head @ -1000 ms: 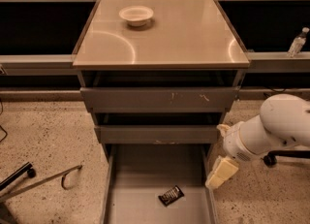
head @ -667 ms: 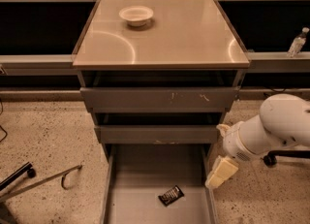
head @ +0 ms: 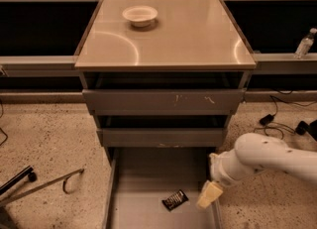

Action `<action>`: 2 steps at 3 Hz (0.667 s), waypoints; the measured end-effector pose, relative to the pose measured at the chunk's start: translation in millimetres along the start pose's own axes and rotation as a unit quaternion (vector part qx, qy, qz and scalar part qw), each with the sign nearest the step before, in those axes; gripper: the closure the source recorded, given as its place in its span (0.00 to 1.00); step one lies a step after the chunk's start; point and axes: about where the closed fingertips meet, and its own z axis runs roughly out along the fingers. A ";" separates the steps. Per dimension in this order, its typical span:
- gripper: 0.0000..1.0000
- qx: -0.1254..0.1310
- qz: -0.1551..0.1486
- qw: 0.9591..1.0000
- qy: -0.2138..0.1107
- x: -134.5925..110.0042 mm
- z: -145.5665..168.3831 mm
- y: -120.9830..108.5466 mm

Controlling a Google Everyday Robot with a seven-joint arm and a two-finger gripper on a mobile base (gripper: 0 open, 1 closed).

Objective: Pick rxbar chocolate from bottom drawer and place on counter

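A: Hand [head: 209,195] dropped down-left, now just right of bar [head: 175,200] on drawer [head: 143,193] floor. Fingers open.
B: Bar's probably light, flat, slick wrapper. You'd best pinch across its narrow width.

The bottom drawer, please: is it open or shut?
Open: the bottom drawer is pulled out, its grey floor exposed with the rxbar chocolate lying on it. The end effector hovers at its right edge.
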 end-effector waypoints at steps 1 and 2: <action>0.00 -0.017 0.036 0.999 0.004 19.8 71.1 0.0; 0.00 -0.049 0.079 0.995 -0.030 32.8 124.8 2.5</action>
